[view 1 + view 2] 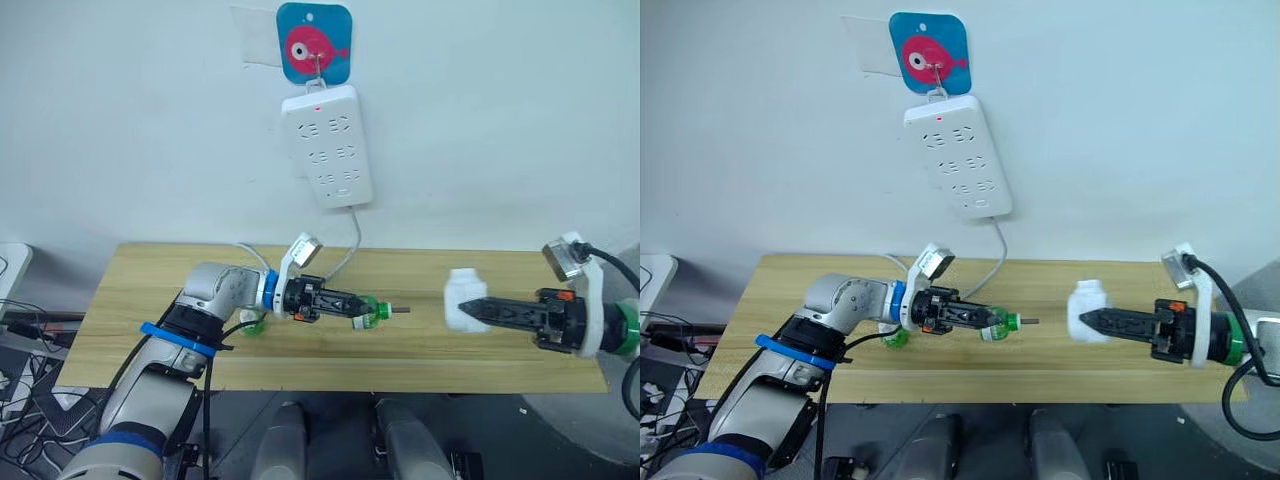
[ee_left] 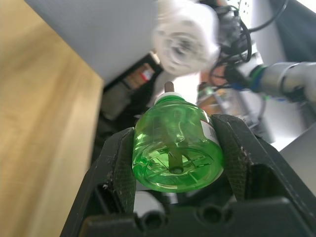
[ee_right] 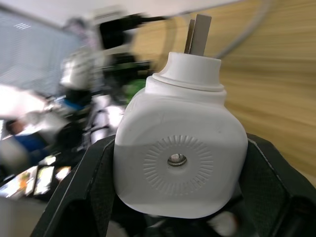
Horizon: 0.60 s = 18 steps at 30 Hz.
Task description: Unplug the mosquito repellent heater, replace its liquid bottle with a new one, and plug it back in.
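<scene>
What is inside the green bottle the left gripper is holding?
Through the liquid bottle, held in the left gripper, a thin dark wick rod runs up the centre and out of the neck. The liquid level cannot be judged.

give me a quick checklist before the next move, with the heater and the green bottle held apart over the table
1. Right gripper shut on the mosquito repellent heater: ok.
2. Left gripper shut on the liquid bottle, bare wick pointing toward the heater: ok.
3. Bottle fully out of the heater, with a gap between them: ok.
4. Heater unplugged from the power strip: ok.
5. New one ready: a green thing lies by the left arm; white cap: cannot tell.
6. Free table below to set the old bottle down: ok.
</scene>
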Available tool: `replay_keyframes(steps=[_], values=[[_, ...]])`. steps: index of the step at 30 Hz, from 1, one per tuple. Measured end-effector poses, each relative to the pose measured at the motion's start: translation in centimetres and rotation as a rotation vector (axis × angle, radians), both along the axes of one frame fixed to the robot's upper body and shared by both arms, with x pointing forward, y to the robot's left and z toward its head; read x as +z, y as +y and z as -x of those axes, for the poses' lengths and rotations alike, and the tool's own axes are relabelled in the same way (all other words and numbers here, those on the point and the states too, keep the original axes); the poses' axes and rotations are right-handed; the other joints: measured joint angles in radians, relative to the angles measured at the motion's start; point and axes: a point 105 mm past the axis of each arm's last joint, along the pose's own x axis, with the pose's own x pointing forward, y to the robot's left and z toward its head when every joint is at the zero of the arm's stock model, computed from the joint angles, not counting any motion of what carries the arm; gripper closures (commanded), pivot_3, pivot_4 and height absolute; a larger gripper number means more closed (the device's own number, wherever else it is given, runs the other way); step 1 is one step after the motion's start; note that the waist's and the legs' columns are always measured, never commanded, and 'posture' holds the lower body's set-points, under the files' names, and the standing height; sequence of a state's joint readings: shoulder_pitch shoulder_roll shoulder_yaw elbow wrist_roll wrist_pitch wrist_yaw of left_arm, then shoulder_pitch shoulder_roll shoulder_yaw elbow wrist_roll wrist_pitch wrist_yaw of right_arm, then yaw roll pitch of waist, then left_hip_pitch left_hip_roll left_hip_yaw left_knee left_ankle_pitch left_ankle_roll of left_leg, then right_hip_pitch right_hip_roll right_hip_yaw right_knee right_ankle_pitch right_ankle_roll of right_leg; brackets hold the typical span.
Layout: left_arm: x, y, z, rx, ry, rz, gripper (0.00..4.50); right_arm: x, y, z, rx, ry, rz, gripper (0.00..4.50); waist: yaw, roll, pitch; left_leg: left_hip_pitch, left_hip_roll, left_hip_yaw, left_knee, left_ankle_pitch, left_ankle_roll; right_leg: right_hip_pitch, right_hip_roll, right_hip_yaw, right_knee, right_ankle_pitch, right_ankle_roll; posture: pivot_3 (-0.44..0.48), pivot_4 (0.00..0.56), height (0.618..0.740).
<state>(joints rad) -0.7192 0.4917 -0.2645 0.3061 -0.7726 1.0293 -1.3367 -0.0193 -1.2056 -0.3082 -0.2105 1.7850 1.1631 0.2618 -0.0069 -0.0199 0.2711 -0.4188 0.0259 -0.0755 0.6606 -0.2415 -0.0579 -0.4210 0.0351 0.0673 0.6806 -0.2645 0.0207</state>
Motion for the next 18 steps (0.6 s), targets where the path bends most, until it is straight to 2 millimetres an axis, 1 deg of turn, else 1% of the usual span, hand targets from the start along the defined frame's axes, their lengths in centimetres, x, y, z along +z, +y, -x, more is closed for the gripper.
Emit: replay_keyframes(steps=[3, 4, 6, 8, 11, 14, 16, 18], values=[[0.6, -0.1, -0.6, 0.044, -0.058, 0.023, 2.27, -2.8, -2.6, -1.2, -0.096, 0.021, 0.235, 1.44, 0.001, 0.000, 0.000, 0.000, 0.000, 0.001, 0.000, 0.000, 0.000, 0.000, 0.000, 0.000, 0.000, 0.000, 0.000, 0.083, 0.273, 0.740], [0.9, -0.4, -0.7, 0.051, -0.076, 0.033, 2.27, -3.9, -3.8, -1.8, -0.141, 0.028, 0.327, 1.44, 0.001, 0.000, 0.000, 0.000, 0.000, 0.001, 0.000, 0.000, 0.000, -0.001, 0.000, 0.001, 0.000, 0.000, 0.000, 0.093, 0.276, 0.740], [1.1, -0.9, -0.6, 0.055, -0.103, 0.045, 2.27, -6.0, -6.4, -2.8, -0.221, 0.041, 0.502, 1.44, 0.002, 0.001, 0.000, 0.000, -0.001, 0.002, 0.000, 0.000, 0.000, -0.001, -0.001, 0.002, 0.000, 0.000, 0.000, 0.103, 0.280, 0.740], [0.9, -0.9, -0.3, 0.056, -0.134, 0.033, 2.27, -7.6, -8.3, -3.6, -0.251, 0.048, 0.619, 1.44, 0.000, 0.000, 0.001, 0.000, -0.001, 0.003, -0.001, 0.000, 0.000, -0.002, -0.001, 0.003, 0.000, 0.000, 0.000, 0.103, 0.280, 0.740], [0.0, -0.6, 0.3, 0.049, -0.175, 0.003, 2.27, -9.5, -9.6, -4.5, -0.235, 0.053, 0.714, 1.44, -0.002, 0.000, 0.002, 0.001, -0.001, 0.004, -0.002, 0.000, 0.000, -0.002, 0.000, 0.003, 0.000, 0.000, 0.000, 0.112, 0.285, 0.740], [-0.5, -0.5, 0.5, 0.056, -0.182, -0.004, 2.27, -11.1, -10.5, -5.6, -0.231, 0.063, 0.765, 1.44, 0.002, 0.001, 0.005, 0.001, 0.000, 0.003, -0.001, 0.000, 0.000, -0.002, 0.000, 0.003, 0.000, 0.000, 0.000, 0.137, 0.293, 0.740], [-0.5, -0.5, 0.6, 0.058, -0.192, -0.008, 2.27, -11.8, -10.9, -6.2, -0.220, 0.073, 0.774, 1.44, 0.005, 0.002, 0.007, 0.001, -0.001, 0.004, 0.000, 0.000, 0.000, -0.001, 0.000, 0.004, 0.000, 0.000, 0.000, 0.140, 0.294, 0.740], [-0.5, -0.4, 0.7, 0.059, -0.196, -0.009, 2.27, -12.1, -11.1, -6.7, -0.210, 0.076, 0.778, 1.44, 0.006, 0.002, 0.008, 0.001, 0.000, 0.004, -0.001, 0.000, 0.000, -0.001, -0.001, 0.004, 0.000, 0.000, 0.000, 0.146, 0.295, 0.740]])
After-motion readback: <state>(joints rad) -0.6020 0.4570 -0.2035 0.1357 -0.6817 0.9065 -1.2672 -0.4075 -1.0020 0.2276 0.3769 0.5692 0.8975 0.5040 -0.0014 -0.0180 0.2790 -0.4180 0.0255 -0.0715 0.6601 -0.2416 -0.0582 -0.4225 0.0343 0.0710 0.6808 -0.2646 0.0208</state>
